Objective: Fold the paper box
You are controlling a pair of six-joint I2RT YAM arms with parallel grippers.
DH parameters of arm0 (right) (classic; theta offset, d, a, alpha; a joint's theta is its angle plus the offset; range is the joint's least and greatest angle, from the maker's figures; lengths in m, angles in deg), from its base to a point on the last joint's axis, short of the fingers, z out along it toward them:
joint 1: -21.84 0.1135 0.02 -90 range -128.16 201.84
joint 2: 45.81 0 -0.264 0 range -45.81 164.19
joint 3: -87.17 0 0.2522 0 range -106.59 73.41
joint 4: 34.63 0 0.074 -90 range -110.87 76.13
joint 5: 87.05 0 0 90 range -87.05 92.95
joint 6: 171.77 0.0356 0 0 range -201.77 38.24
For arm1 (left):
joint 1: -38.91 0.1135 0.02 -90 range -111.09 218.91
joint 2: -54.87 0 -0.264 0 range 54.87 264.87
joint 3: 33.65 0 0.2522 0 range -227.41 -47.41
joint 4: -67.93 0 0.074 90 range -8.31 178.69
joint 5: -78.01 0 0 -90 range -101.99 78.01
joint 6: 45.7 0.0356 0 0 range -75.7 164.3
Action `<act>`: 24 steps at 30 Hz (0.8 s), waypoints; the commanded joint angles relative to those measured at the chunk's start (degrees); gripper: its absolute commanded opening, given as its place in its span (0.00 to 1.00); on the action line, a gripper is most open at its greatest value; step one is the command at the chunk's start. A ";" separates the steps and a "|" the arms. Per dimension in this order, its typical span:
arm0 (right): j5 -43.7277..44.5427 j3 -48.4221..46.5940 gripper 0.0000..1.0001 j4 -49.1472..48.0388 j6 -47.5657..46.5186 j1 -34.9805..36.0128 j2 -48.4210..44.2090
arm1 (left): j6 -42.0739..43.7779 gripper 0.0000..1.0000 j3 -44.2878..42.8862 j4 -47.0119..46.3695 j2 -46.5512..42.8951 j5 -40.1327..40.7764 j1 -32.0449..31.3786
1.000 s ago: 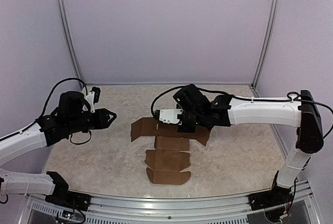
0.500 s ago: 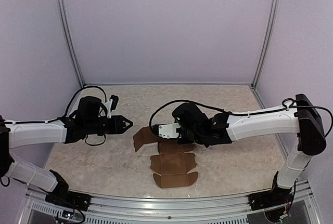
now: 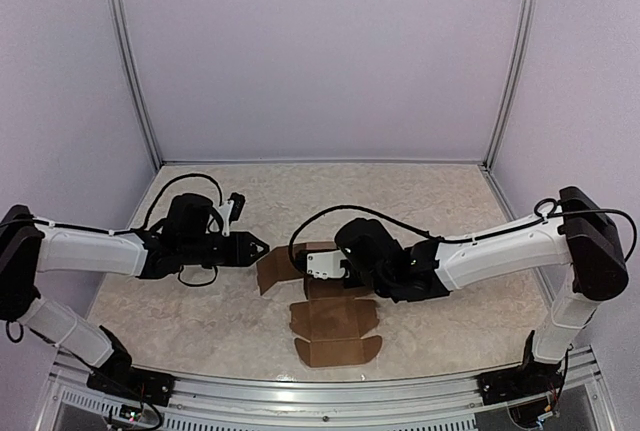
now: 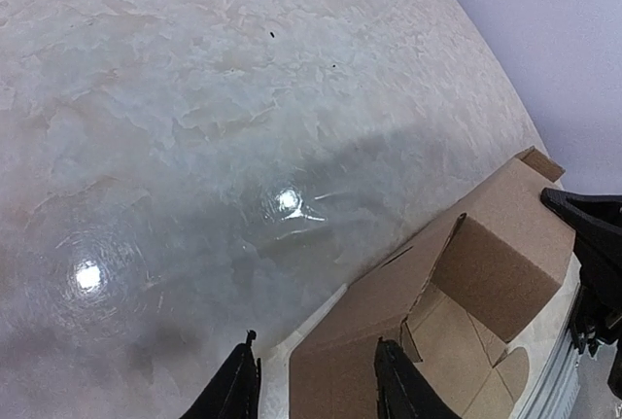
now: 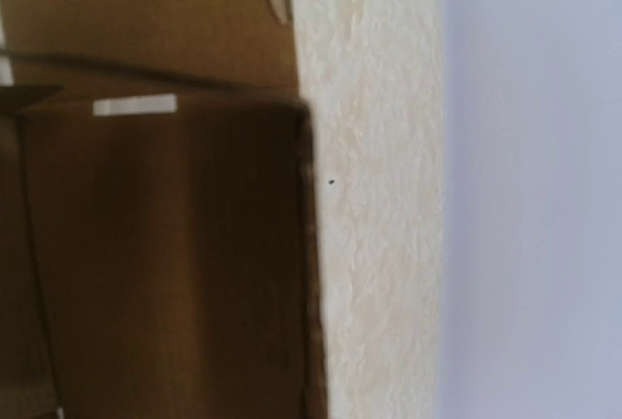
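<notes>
paper box (image 3: 335,319) beside left gripper (image 3: 263,247)

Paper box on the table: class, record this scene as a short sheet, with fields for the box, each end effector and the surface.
Paper box: brown cardboard sheet, near panels lying flat, left flap raised
Left end effector: fingers apart, at the edge of the raised flap
Right end effector: shut, down over the middle of the sheet
Table: pale marbled surface

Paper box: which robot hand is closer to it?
Right. The right hand is over the middle of the paper box; the left hand is off to the side, tips by its raised flap.
</notes>
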 commanded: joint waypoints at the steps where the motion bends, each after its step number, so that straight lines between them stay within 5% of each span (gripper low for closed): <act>1: 1.00 1.00 0.00 -3.28 0.63 0.60 -1.86 | 0.09 0.38 0.96 -1.64 2.38 -0.46 -1.62; 24: 1.39 1.32 0.00 -4.04 2.72 1.52 -0.06 | 0.12 0.33 -2.09 -3.18 6.56 -0.03 -8.95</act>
